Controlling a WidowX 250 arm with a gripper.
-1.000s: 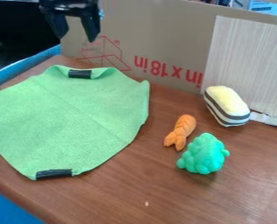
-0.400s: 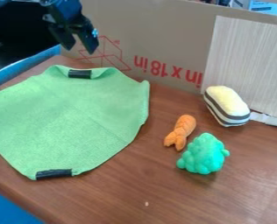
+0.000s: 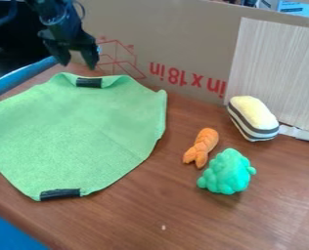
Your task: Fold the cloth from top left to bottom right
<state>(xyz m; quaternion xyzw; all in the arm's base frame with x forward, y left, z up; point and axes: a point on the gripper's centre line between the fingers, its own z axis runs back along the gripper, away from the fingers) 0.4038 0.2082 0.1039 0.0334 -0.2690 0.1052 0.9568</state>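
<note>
At the upper left, the black gripper (image 3: pixel 79 65) hangs just above and behind the cloth's back edge, near the black taped corner. Its two fingers are spread apart with nothing between them. The green cloth (image 3: pixel 76 132) lies spread out on the left part of the table, with black tape at its back, front and left corners. A slight crease crosses its middle, and its back and right edges curl up a little.
An orange braided toy (image 3: pixel 201 147) and a green bumpy toy (image 3: pixel 228 172) stand on the brown table (image 3: pixel 137 219) right of the cloth. Farther back lies a yellow, striped plush (image 3: pixel 253 118). A cardboard wall (image 3: pixel 177 39) closes off the rear.
The gripper has come down toward the cloth's back edge and shifted slightly left, after tilting and straightening. The cloth and toys have not moved.
</note>
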